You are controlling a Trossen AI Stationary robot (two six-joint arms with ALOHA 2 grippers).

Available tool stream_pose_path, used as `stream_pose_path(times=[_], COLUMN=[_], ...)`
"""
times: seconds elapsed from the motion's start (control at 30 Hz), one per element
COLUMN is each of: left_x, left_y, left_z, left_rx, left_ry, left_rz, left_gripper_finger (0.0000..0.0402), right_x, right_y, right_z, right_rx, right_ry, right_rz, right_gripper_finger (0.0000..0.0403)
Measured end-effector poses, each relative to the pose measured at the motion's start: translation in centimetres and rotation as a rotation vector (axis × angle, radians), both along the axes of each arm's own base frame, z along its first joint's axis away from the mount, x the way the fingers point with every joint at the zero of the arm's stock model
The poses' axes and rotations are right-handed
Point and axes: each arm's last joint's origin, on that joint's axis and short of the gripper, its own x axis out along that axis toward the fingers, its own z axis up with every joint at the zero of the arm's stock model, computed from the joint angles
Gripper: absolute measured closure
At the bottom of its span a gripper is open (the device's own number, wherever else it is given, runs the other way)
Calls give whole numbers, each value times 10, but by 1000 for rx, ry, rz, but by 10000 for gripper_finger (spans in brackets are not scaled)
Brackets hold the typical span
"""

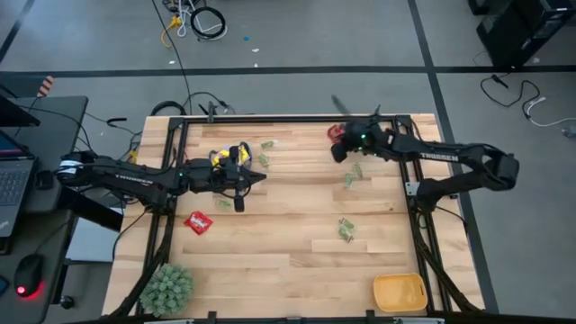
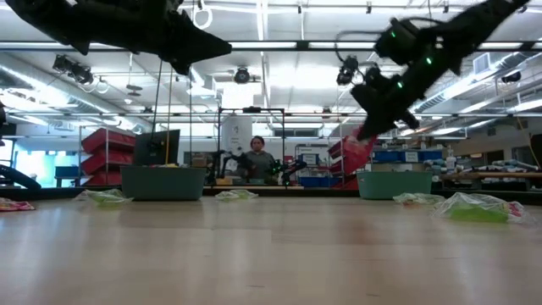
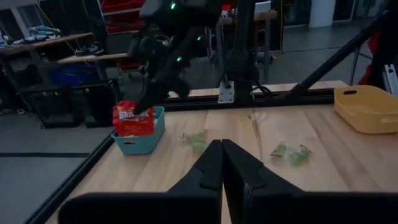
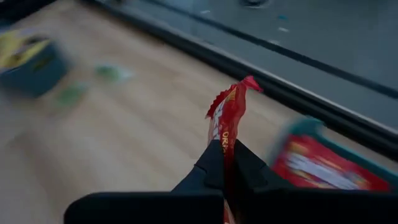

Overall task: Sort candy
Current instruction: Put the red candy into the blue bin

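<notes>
Red packet point(image 4: 229, 115) is pinched in the right gripper point(image 4: 226, 149), just above the teal bin point(image 3: 140, 135) holding more red. Left gripper point(image 3: 221, 163) hangs closed, empty. Green packets point(image 1: 346, 230) lie scattered nearby; another red one point(image 1: 198, 221) far off.

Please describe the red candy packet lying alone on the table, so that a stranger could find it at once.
On the wooden table, look near the left arm, slightly toward the fuzzy green ball plant. There lies a shiny red flat packet. It is the only red one on bare wood; nearby loose packets are pale green.
</notes>
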Motion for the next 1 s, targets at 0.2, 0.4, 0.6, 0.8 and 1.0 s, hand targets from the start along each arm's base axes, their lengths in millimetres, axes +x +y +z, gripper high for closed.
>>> stream_pose_path(times=[0.2,0.4,0.6,0.8,1.0], left_x=[0,0,0,0,0], left_y=[0,0,0,0,0], left_z=[0,0,0,0,0], left_rx=[0,5,6,6,3], left_ry=[0,0,1,2,3], left_rz=[0,0,0,0,16], left_gripper_finger=[399,399,399,399,399], right_x=[-34,-53,-53,-48,-47], right_y=[-19,-27,-33,-34,-34], right_z=[-31,-46,-52,-62,-66], right_rx=[37,65,90,138,155], right_ry=[-97,-153,-188,-184,-162], right_rz=[-195,-320,-354,-355,-341], right_gripper_finger=[403,403,403,402,374])
